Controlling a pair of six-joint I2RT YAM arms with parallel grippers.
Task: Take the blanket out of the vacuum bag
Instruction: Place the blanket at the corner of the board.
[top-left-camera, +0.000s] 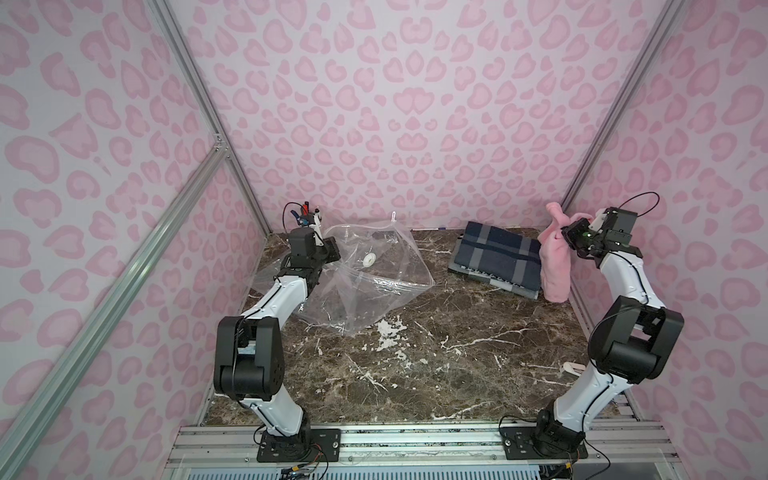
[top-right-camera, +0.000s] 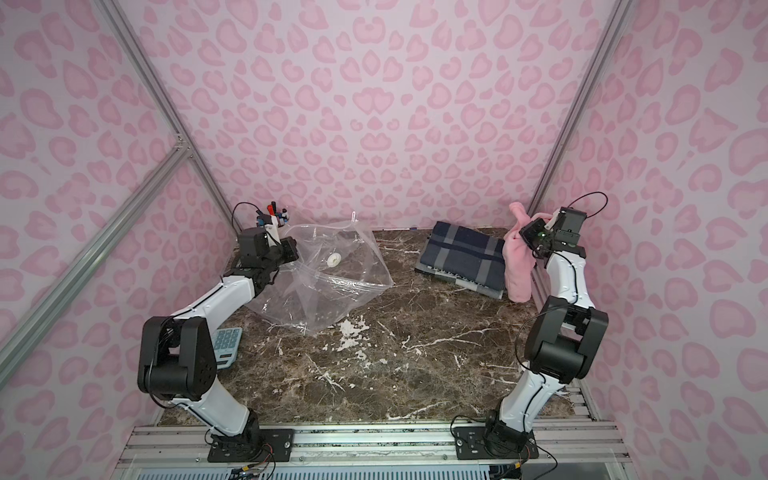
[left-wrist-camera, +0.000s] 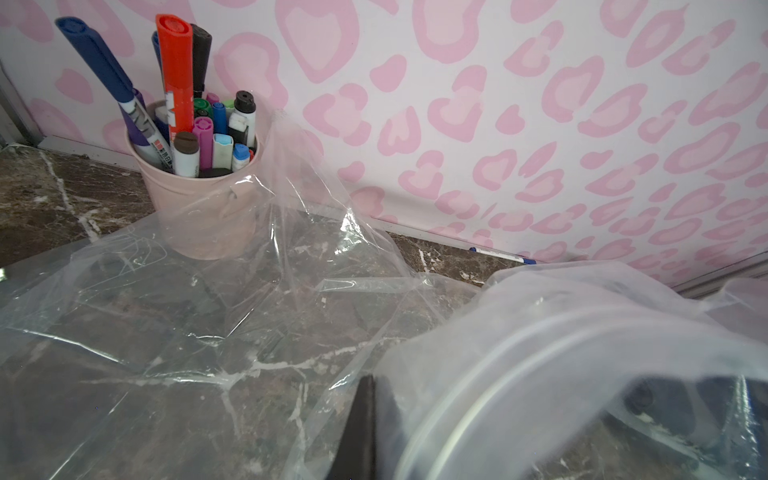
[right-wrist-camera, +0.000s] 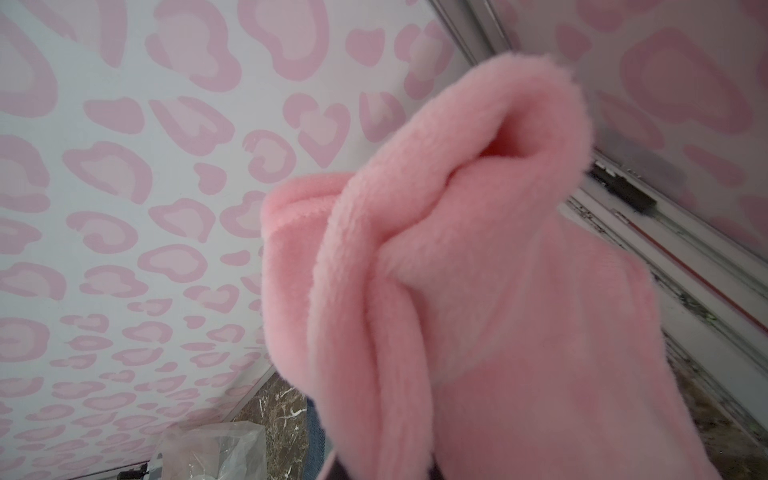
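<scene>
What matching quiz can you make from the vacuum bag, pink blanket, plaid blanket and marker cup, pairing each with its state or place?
Things:
1. vacuum bag
2. pink blanket
3. plaid blanket
4. marker cup

States or places:
A. folded, lying flat
B. held up in the right jaws
C. clear and crumpled
D. standing in the back corner

Pairs: 1-C, 2-B, 3-A, 4-D

Surface (top-left-camera: 415, 374): pink marker cup (left-wrist-camera: 199, 208) at 11 o'clock, calculator (top-right-camera: 226, 343) at 8, folded navy plaid cloth (top-left-camera: 494, 259) at 1, loose pen (left-wrist-camera: 498, 254) at 12 by back wall.
</scene>
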